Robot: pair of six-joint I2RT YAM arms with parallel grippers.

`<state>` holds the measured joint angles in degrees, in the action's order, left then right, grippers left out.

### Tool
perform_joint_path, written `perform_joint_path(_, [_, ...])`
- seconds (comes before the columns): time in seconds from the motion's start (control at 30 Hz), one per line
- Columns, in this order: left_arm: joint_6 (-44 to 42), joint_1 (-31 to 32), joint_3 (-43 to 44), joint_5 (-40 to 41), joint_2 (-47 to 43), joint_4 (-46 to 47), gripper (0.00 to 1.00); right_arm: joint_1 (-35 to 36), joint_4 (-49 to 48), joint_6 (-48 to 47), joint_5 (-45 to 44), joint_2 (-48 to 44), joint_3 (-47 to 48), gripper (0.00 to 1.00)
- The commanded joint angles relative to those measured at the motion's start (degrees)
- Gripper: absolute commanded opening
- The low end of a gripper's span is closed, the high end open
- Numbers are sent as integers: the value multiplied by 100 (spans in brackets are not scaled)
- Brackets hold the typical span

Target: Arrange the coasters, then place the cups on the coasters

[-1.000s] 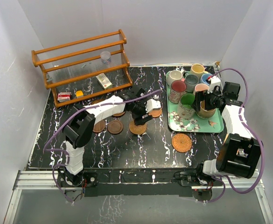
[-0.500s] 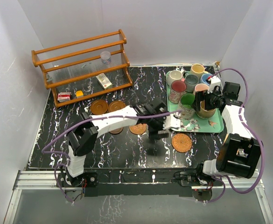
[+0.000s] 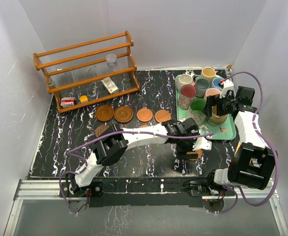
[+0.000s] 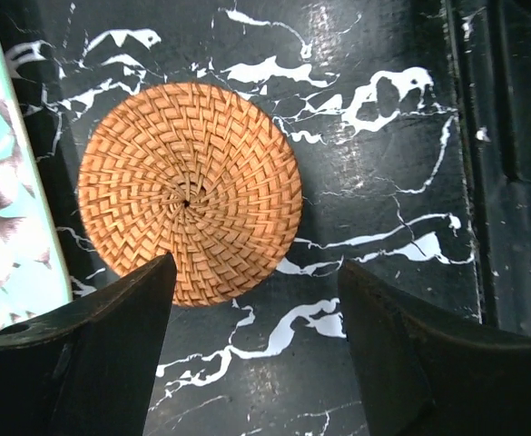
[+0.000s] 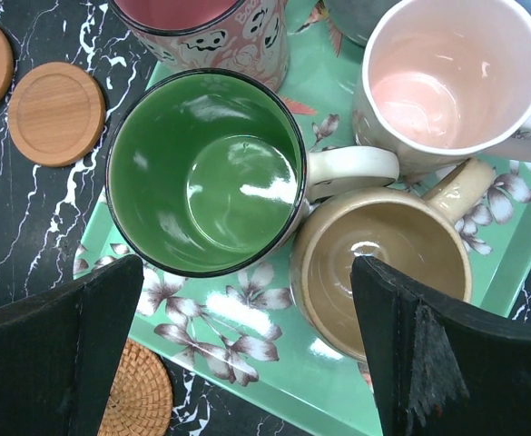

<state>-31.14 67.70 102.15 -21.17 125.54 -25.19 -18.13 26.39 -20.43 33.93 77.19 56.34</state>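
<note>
The left gripper [image 4: 254, 277] has its jaws parted with nothing between them. Both dark fingers [image 4: 74, 363] slant down at a woven wicker coaster [image 4: 190, 193]. That coaster lies flat on the black marbled table [image 4: 383, 136], close beside the edge of the green floral tray [image 4: 11, 227] but apart from it. From the overhead view, the left arm stretches low and long from its base at the near left. It reaches diagonally across the table, and its wrist bends down over the coaster near the tray's near corner.

The right gripper [image 5: 247, 268] stands fully open and grips nothing. It hovers above the green mug [image 5: 206, 173] and the tan mug [image 5: 383, 263], which sit side by side at the near end of the tray. The pink mug [image 5: 451, 77] and the maroon mug [image 5: 201, 27] are just behind them. The right arm rises from its base at the near right, folds at the elbow, and tips its wrist downward over these mugs.

Four wooden coasters [image 3: 123, 114] lie in a row on the table left of the tray. A fifth [image 3: 101, 130] lies nearer, beside the left arm. All the mugs remain on the tray.
</note>
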Motion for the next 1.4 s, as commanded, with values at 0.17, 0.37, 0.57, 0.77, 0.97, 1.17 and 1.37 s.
perform_joint_path(0.17, [500, 33, 614, 88, 383, 292, 64, -39, -118, 56, 167, -230, 138, 98])
perform_joint_path(0.37, [591, 33, 618, 113, 439, 400, 63, -35, -112, 56, 157, -196, 141, 98])
perform_joint_path(0.57, [669, 30, 635, 203, 571, 525, 62, -40, -126, 57, 141, -178, 132, 98])
perform_joint_path(0.77, [665, 30, 559, 260, 703, 586, 61, -39, -113, 54, 131, -160, 135, 98])
perform_joint_path(0.97, [467, 9, -100, 297, 471, 572, 61, -41, -110, 32, 107, -162, 125, 98])
perform_joint_path(1.17, [170, -121, -977, 346, -130, 351, 60, -41, -105, 21, 93, -147, 126, 98])
perform_joint_path(1.37, [28, -429, -1816, 441, -760, 253, 59, -41, -101, 21, 83, -136, 124, 98])
